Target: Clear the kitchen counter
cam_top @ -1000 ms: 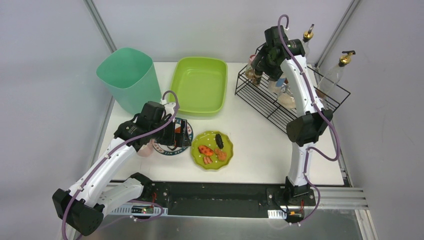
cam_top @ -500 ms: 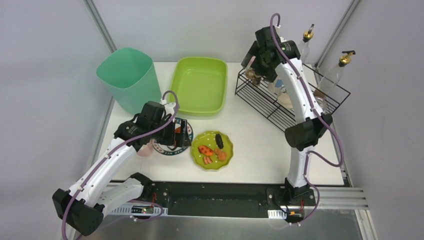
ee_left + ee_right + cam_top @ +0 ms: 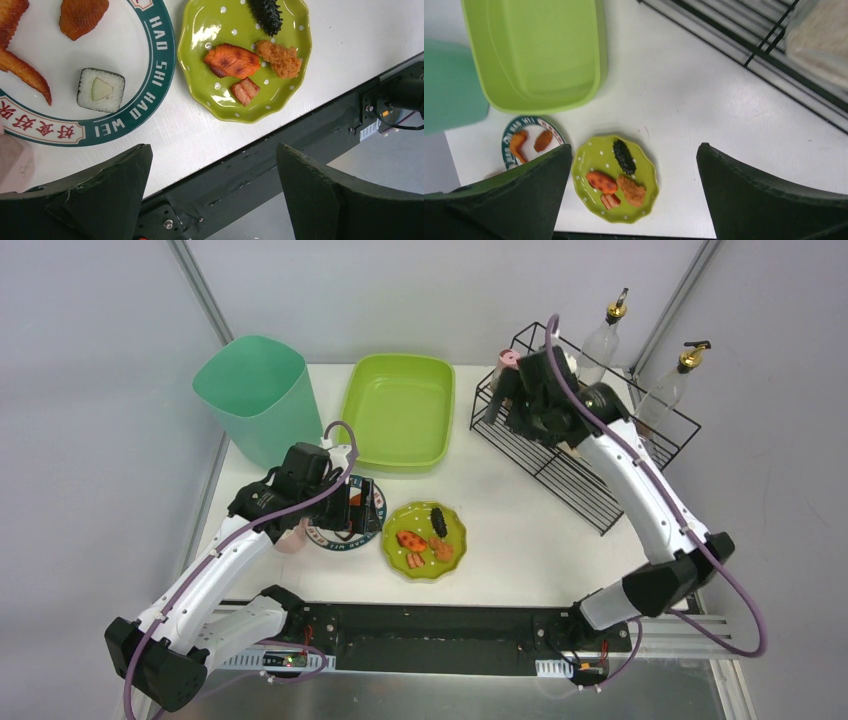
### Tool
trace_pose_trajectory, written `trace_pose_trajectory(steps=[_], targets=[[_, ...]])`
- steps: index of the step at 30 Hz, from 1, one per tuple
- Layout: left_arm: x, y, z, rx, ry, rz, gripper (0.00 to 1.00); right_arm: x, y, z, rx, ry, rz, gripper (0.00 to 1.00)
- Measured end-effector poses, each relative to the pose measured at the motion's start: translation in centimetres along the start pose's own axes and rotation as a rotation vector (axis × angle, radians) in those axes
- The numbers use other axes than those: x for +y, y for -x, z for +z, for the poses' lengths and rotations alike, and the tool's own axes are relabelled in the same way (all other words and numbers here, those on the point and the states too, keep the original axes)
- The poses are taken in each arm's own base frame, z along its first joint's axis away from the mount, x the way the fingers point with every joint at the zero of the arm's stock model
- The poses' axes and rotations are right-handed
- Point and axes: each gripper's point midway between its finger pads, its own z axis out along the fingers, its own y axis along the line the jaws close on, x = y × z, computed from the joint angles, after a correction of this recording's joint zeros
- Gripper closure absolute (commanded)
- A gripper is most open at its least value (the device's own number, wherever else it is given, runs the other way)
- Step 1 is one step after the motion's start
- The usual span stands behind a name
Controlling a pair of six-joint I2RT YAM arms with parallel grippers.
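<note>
Top external view shows you the kitchen counter (image 3: 520, 530) lying white under both grippers. Your right gripper (image 3: 634, 147) has its fingers spread wide, gripping nothing, high over it. The lime tub (image 3: 539, 50) lies beyond the left finger, the wire rack (image 3: 545, 455) beyond the right, and the green dotted plate (image 3: 646, 172) between them. Your left gripper (image 3: 211, 150) is likewise spread and holds nothing, with the teal-rimmed plate (image 3: 165, 75) and its sushi roll (image 3: 101, 90) beyond the left finger.

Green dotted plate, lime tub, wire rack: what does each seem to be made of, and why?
Green dotted plate: probably glazed ceramic, given its glossy highlights and scalloped rim.
Lime tub: likely plastic, with smooth, softly shiny moulded walls and rounded corners.
Wire rack: thin black rods, probably coated metal.
</note>
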Motion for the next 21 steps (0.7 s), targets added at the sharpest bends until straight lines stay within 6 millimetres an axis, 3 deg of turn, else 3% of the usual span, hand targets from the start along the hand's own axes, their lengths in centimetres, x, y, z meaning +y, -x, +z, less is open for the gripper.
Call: trace_pose_trajectory(steps=[6, 9, 13, 16, 21], targets=[[0.4, 0.1, 0.0, -0.008, 0.023, -0.001, 0.0, -2.6, -8.5, 1.8, 0.136, 0.107, -0.002, 0.01], [0.6, 0.2, -0.1, -0.016, 0.036, 0.001, 0.0, -3.5, -11.7, 1.6, 0.164, 0.162, 0.007, 0.01], [0.7, 0.3, -0.2, -0.026, 0.043, 0.002, 0.0, -4.0, -14.4, -0.1, 0.152, 0.262, 0.038, 0.01], [0.9, 0.4, -0.3, -0.034, 0.053, 0.002, 0.0, -3.9, -15.3, -1.2, 0.136, 0.321, 0.062, 0.01], [1.1, 0.6, -0.4, -0.049, 0.066, 0.004, 0.0, -3.8, -18.8, -0.9, 0.187, 0.363, 0.077, 0.05]])
